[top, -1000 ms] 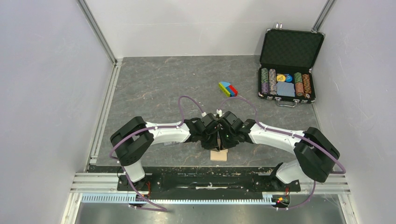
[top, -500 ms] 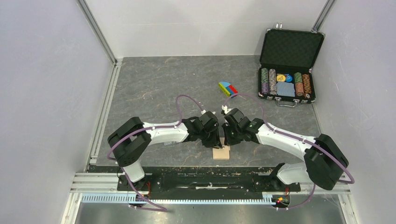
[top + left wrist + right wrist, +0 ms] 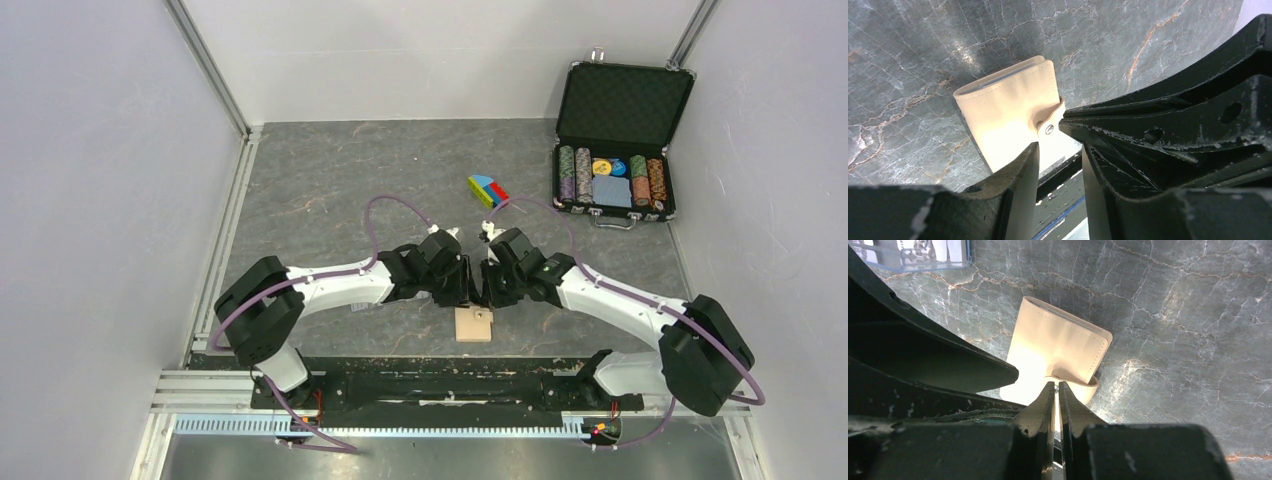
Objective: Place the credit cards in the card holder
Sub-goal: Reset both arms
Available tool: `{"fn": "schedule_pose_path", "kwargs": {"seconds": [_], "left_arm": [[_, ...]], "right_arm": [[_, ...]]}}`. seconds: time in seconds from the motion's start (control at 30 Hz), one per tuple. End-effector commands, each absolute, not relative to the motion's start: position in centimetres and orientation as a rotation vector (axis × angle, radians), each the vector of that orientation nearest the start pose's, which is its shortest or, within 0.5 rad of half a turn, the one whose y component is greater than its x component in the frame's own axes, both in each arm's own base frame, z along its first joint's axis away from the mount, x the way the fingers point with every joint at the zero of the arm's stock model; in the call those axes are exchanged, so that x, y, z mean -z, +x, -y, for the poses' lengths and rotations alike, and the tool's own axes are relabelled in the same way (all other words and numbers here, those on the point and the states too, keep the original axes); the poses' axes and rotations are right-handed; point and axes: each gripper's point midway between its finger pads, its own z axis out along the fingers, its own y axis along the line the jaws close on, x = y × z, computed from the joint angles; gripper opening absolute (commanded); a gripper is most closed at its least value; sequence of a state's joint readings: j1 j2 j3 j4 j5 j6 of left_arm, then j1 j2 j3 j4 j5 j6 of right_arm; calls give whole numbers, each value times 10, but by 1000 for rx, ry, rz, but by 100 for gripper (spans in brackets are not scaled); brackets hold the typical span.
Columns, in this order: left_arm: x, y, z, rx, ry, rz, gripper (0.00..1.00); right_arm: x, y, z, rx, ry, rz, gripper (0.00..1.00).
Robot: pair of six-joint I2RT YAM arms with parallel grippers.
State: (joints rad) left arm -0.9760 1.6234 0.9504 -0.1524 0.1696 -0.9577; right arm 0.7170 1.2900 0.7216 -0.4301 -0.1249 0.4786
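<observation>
The card holder [image 3: 473,324] is lying folded shut on the grey marbled table [image 3: 330,180], near its front edge and just below both grippers. The left gripper [image 3: 1060,152] is hovering slightly parted, gripping nothing. The right gripper [image 3: 1056,387] is closing to a slit by the holder's strap. A black case [image 3: 625,100] is standing open at the far right, holding poker chips [image 3: 575,172].

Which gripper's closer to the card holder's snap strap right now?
Right. Right gripper, tips together, sits at the strap of the card holder; left gripper hangs open short of it.
</observation>
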Motion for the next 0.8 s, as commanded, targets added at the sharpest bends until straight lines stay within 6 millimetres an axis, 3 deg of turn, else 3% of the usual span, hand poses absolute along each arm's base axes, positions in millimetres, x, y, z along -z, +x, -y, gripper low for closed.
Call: {"fn": "schedule_pose_path", "kwargs": {"seconds": [0.0, 0.17, 0.3, 0.47, 0.57, 0.67, 0.77], "left_arm": [[-78, 177, 380, 1034, 121, -2670, 44], [-82, 178, 379, 1036, 134, -2651, 50], [-107, 188, 373, 1068, 147, -2554, 66], [-139, 207, 356, 1174, 104, -2417, 79], [-160, 224, 334, 1189, 62, -2310, 99], [-166, 239, 297, 1078, -2, -2283, 100], [-169, 253, 255, 933, -47, -2267, 100]], "right_arm": [[-64, 188, -221, -619, -361, -2628, 7], [-62, 188, -215, -608, -342, -2631, 9], [-64, 196, -208, -609, -295, -2612, 15], [-71, 207, -202, -609, -263, -2588, 23], [-74, 212, -197, -617, -236, -2574, 30], [-78, 221, -187, -573, -216, -2540, 43], [-86, 234, -172, -501, -183, -2488, 71]]}}
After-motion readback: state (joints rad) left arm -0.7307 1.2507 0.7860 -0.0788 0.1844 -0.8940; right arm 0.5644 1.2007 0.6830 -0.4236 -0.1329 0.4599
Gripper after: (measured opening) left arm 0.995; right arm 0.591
